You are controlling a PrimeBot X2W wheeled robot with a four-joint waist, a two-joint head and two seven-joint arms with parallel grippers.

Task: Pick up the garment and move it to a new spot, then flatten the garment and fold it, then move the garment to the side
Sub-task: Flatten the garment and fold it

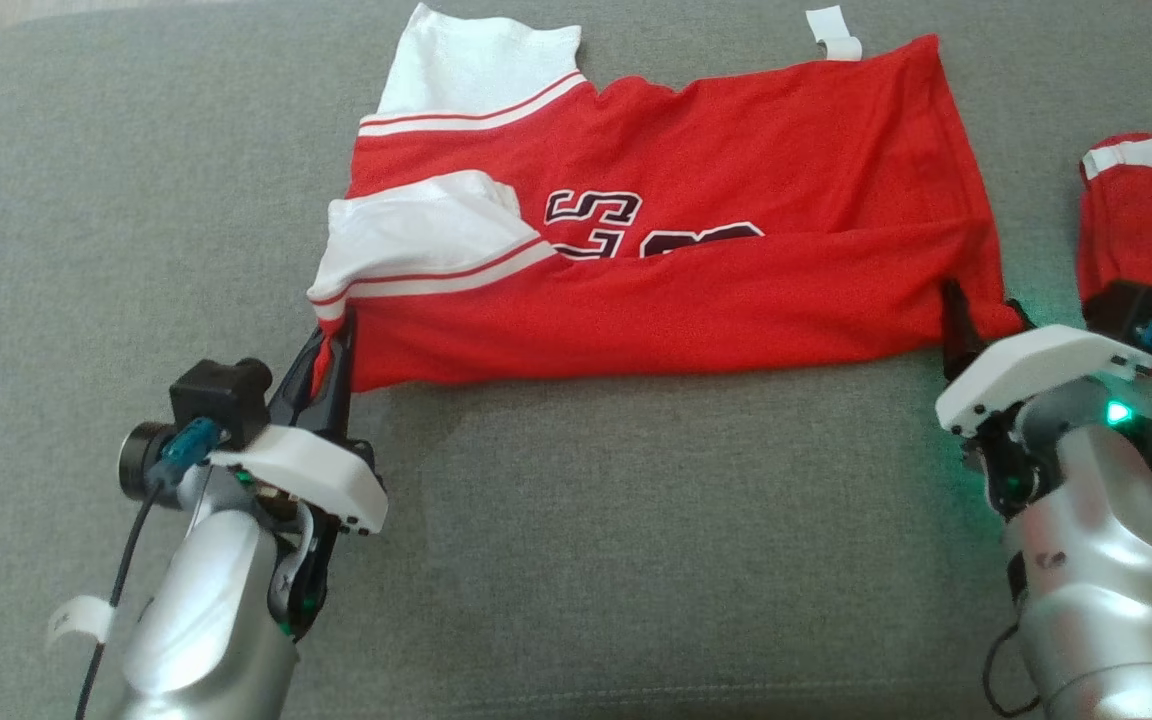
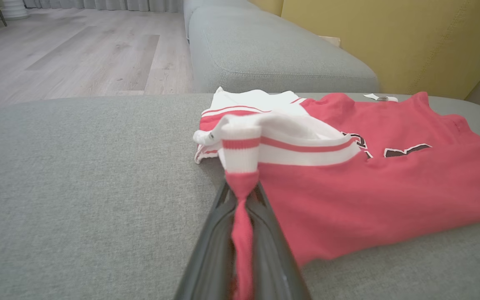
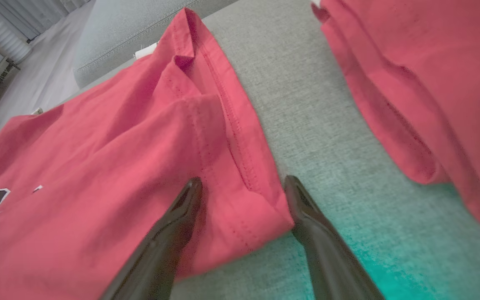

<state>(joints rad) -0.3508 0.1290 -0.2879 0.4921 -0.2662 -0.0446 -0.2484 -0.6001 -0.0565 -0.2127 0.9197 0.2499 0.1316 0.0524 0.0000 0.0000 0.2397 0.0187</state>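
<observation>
The garment (image 1: 696,290) is a red jersey with white striped sleeves and dark numerals, lying folded lengthwise on the grey sofa cushion (image 1: 576,540). My left gripper (image 1: 331,350) is shut on the garment's near-left corner, just below the white sleeve; in the left wrist view a strip of red cloth (image 2: 242,233) runs pinched between the fingers of the left gripper (image 2: 242,189). My right gripper (image 1: 981,315) stands open at the garment's near-right corner. In the right wrist view the right gripper (image 3: 244,183) straddles the hemmed corner (image 3: 231,200), one finger on the cloth, the other on the cushion.
A second red and white garment (image 1: 1151,210) lies at the right edge, close beside my right wrist. A white tag (image 1: 834,32) sits at the far edge. Wooden floor (image 2: 77,54), another grey cushion (image 2: 273,54) and a yellow backrest (image 2: 390,41) lie beyond.
</observation>
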